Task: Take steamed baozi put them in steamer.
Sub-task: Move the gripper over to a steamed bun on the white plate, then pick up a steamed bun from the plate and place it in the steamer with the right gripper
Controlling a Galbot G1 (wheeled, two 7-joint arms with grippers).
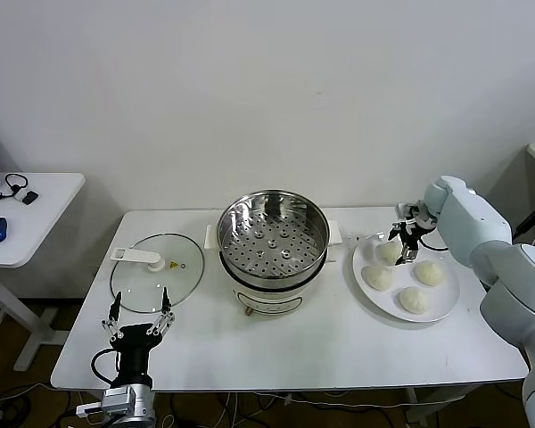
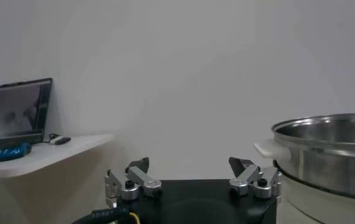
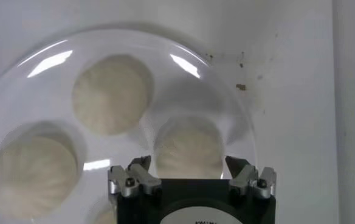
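Four cream-white baozi lie on a white plate [image 1: 446, 303] at the table's right: one at the back left [image 1: 390, 252], one at the back right [image 1: 429, 273], one at the front left [image 1: 376, 278], one at the front right [image 1: 414, 300]. My right gripper [image 1: 407, 241] is open and hovers just above the back left baozi [image 3: 188, 147], its fingers to either side of it. The shiny steamer [image 1: 273, 234] with a perforated tray stands empty at the table's middle; its wall also shows in the left wrist view [image 2: 326, 146]. My left gripper [image 1: 139, 317] is open and empty at the table's front left.
A flat glass lid [image 1: 157, 270] with a white handle lies left of the steamer. A white side table [image 1: 22, 218] with a blue mouse stands at the far left. A white wall is behind the table. Small brown specks mark the tabletop [image 3: 241, 87] by the plate.
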